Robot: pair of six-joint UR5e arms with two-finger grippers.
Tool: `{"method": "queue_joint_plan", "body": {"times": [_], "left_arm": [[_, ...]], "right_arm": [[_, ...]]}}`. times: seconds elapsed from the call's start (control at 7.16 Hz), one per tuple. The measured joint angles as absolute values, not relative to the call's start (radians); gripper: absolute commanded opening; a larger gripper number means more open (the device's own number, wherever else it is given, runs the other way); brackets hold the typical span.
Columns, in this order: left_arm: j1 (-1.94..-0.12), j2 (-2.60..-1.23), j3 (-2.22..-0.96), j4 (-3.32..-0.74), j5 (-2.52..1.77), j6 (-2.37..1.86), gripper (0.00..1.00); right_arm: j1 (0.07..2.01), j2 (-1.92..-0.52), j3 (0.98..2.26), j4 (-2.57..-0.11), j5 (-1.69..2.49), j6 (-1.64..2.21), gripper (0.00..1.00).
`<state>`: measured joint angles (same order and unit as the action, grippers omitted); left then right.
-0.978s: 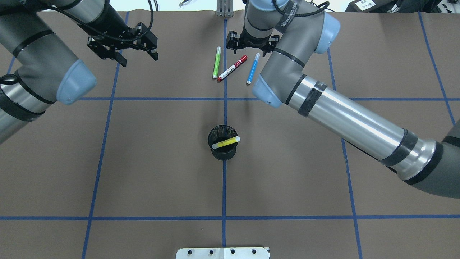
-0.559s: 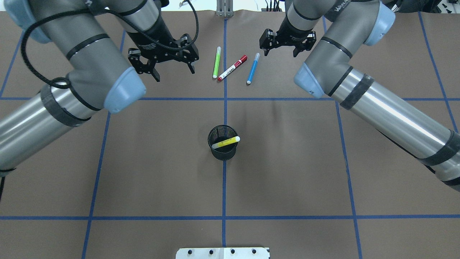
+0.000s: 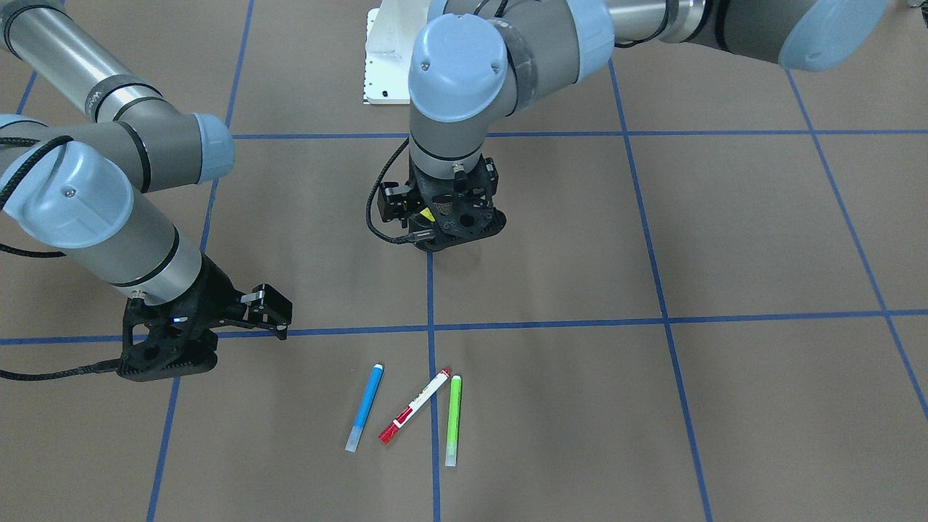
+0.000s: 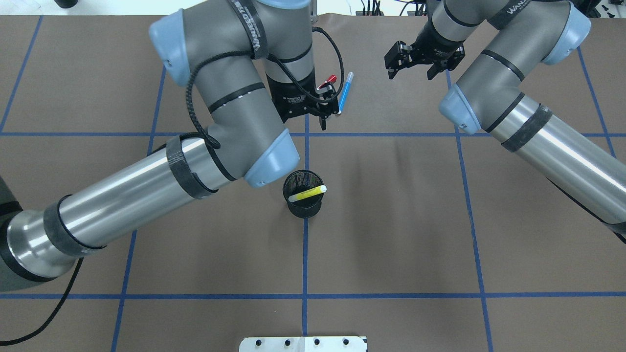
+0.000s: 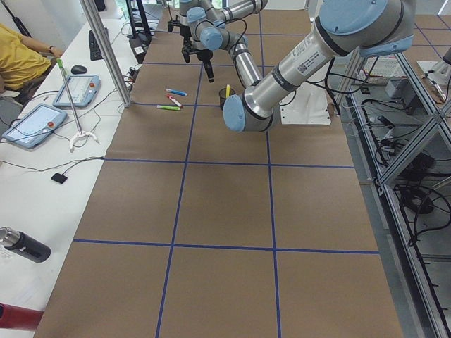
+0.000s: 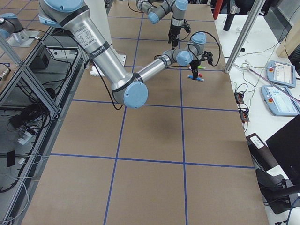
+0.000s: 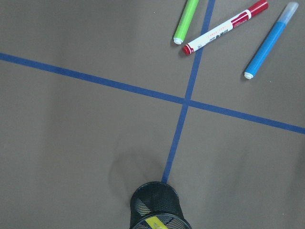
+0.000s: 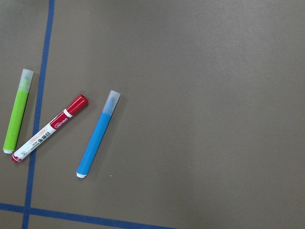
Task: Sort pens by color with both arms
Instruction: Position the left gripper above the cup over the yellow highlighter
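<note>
Approach step: left pincer [image 4: 327,115], open, hangs near blue pen [image 4: 345,91], top centre; right pincer [image 4: 423,72] spread, empty. Next: descend, pinch.

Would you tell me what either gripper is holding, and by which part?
Nothing is held: blue pen, red-capped pen and green pen lie on the table; yellow pen sits in the cup.

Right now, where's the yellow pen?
In the overhead view, the yellow pen leans inside the black mesh cup, which stands mid-table on the centre blue line.
</note>
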<state>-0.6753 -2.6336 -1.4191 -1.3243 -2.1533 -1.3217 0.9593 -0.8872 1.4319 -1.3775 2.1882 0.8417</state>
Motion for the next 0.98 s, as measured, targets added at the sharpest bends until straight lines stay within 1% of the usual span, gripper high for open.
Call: {"method": "queue_joint_plan", "body": {"times": [0.14, 0.42, 0.56, 0.84, 0.98], "left_arm": [[-0.643, -2.658, -1.375, -1.324, -2.124, -1.337, 0.99], [-0.610, -2.703, -1.280, -1.322, -2.101, -1.346, 0.90], [-0.600, -2.710, -1.261, -1.322, -2.094, -1.346, 0.86], [-0.574, -2.711, -1.254, -1.322, -2.073, -1.345, 0.72], [-0.566, -2.710, -1.254, -1.320, -2.069, -1.345, 0.62]], "right_arm": [[0.961, -0.898, 1.434, -1.379, 2.201, 0.840, 0.99], [0.983, -0.925, 1.449, -1.388, 2.269, 0.838, 0.99], [0.989, -0.934, 1.463, -1.396, 2.284, 0.838, 0.99], [0.990, -0.940, 1.472, -1.403, 2.291, 0.838, 0.99], [0.990, -0.941, 1.472, -1.404, 2.291, 0.838, 0.99]]}}
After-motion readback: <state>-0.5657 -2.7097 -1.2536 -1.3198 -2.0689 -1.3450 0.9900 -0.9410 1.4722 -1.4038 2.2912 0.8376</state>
